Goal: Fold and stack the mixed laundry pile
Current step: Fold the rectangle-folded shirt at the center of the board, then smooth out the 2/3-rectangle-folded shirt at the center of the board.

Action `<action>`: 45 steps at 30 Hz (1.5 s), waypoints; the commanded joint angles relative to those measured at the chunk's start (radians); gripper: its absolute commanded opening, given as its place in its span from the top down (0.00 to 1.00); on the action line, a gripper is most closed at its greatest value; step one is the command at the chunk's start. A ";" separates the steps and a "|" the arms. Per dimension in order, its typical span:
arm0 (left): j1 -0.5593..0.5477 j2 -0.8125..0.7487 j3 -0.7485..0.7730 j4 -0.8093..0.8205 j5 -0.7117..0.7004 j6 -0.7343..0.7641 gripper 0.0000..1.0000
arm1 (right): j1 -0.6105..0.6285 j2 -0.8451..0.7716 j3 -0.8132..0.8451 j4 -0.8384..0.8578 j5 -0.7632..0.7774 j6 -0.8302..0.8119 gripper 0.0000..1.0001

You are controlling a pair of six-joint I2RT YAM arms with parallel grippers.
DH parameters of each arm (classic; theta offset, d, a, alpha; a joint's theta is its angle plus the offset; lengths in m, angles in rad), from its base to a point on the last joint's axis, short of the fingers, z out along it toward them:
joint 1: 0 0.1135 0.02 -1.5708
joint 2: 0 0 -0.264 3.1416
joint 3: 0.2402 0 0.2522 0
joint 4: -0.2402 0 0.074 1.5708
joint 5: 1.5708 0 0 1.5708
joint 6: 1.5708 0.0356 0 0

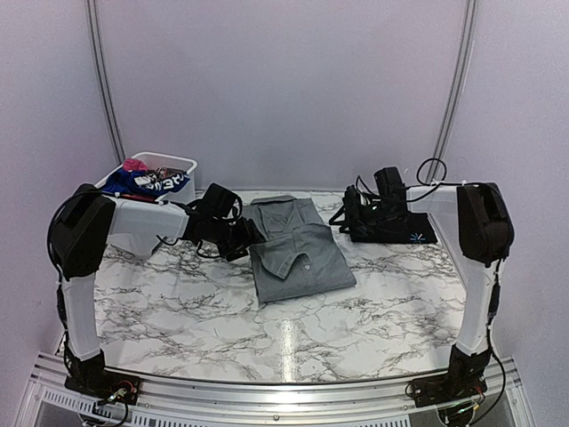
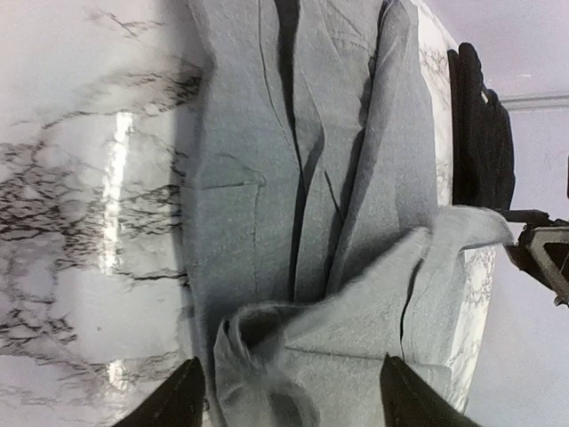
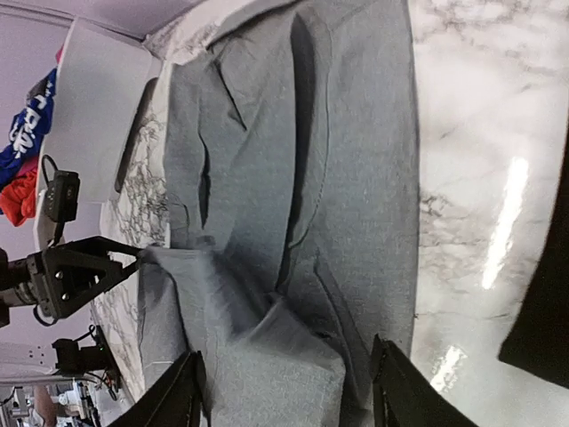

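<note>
A grey collared shirt (image 1: 298, 253) lies folded in the middle of the marble table (image 1: 178, 294). My left gripper (image 1: 242, 238) hovers at its left edge and my right gripper (image 1: 349, 213) at its far right edge. In the left wrist view my left gripper (image 2: 289, 400) is open, its fingers wide apart over a rumpled fold of the shirt (image 2: 267, 178). The right gripper (image 3: 289, 396) is open too, straddling a loose flap of the shirt (image 3: 302, 160). A folded black garment (image 1: 404, 233) lies under the right arm. Blue (image 1: 147, 182) and pink (image 1: 135, 165) pieces sit in the basket.
The white plastic basket (image 1: 182, 165) stands at the back left corner, behind the left arm. The black garment (image 2: 480, 133) lies just beyond the shirt's right side. Bare marble stretches in front of the shirt to the near edge.
</note>
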 commanded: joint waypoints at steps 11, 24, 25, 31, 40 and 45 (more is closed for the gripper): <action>-0.017 -0.333 -0.296 0.025 0.037 0.177 0.26 | 0.074 -0.287 -0.252 -0.044 -0.077 -0.122 0.62; -0.156 -0.136 -0.222 0.144 0.038 0.151 0.52 | 0.123 -0.151 -0.194 -0.007 0.038 -0.091 0.72; -0.153 -0.102 -0.186 0.147 0.045 0.158 0.53 | 0.122 -0.125 -0.178 -0.011 0.035 -0.089 0.73; -0.108 0.092 0.117 0.116 0.096 0.185 0.57 | 0.117 -0.079 -0.080 -0.039 0.046 -0.088 0.75; -0.045 0.162 0.223 0.098 0.139 0.180 0.52 | 0.099 -0.062 -0.056 -0.059 0.050 -0.128 0.75; -0.098 0.117 0.207 0.050 0.150 0.290 0.49 | 0.128 -0.004 -0.093 -0.012 0.022 -0.138 0.77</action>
